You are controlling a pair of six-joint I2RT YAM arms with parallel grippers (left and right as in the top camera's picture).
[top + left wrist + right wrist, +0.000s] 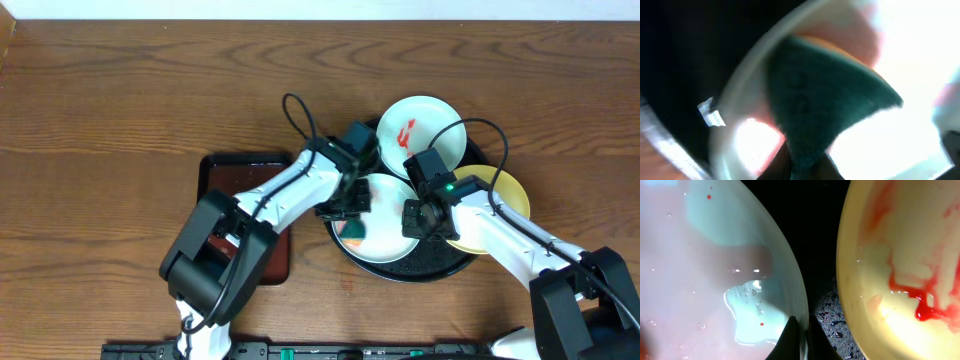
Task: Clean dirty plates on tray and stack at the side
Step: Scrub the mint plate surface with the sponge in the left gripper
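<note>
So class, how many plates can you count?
3: a red-smeared white plate at the tray's back, a pale blue plate mid-tray, a yellow plate at its right; none seems hidden.

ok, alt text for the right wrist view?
The right fingers are shut on the rim of a pale blue plate, which fills the left side and is wet with pinkish residue. To the right lies a yellow plate smeared with red sauce, and the black tray shows between the two.

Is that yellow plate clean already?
No, the yellow plate has red sauce smears running across its inside in the right wrist view.
</note>
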